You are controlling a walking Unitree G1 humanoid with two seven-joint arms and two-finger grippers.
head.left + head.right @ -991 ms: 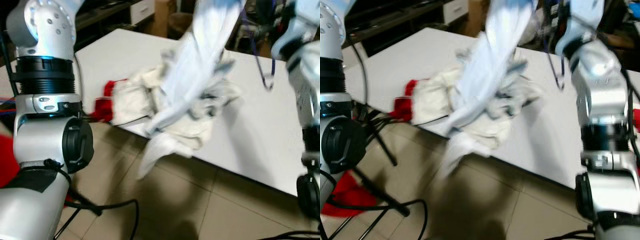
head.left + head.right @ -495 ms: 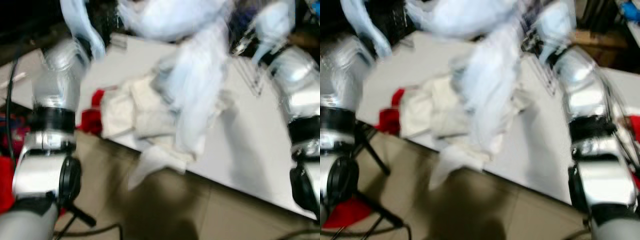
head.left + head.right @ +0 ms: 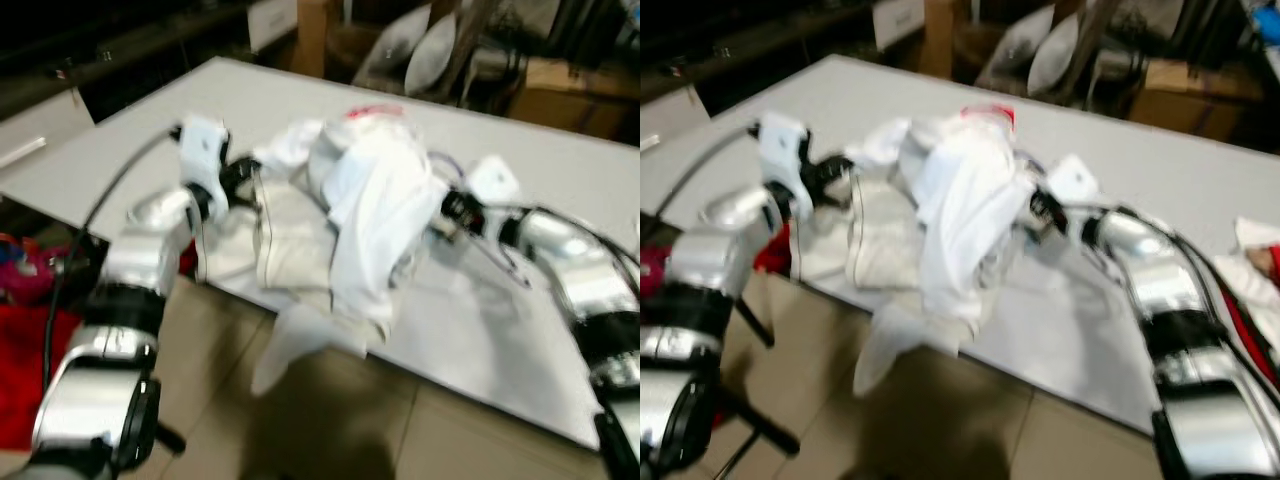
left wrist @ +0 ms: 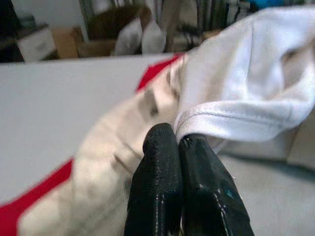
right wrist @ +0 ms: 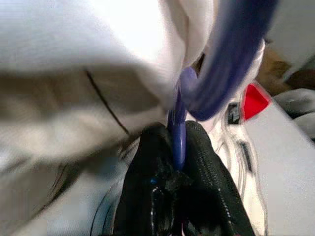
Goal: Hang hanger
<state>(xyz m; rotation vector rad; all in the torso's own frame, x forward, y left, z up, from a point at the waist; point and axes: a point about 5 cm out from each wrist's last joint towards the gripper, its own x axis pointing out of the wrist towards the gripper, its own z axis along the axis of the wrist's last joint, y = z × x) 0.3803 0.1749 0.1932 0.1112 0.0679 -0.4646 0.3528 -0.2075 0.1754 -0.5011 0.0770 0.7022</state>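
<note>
1. The right gripper point(image 5: 176, 147) pinches the blue hanger point(image 5: 221, 64) (its hook curving past the fingers)
2. The left gripper point(image 4: 178, 142), fingers pressed together, nips the white shirt point(image 3: 375, 215) hem
3. Shirt and hanger lie on the table point(image 3: 520, 330) among the heaped clothes point(image 3: 285, 250)

Nothing readable is showing anywhere: no label, brand, number or sign is standing out on anything in view, and the blur is hiding any fine print.
</note>
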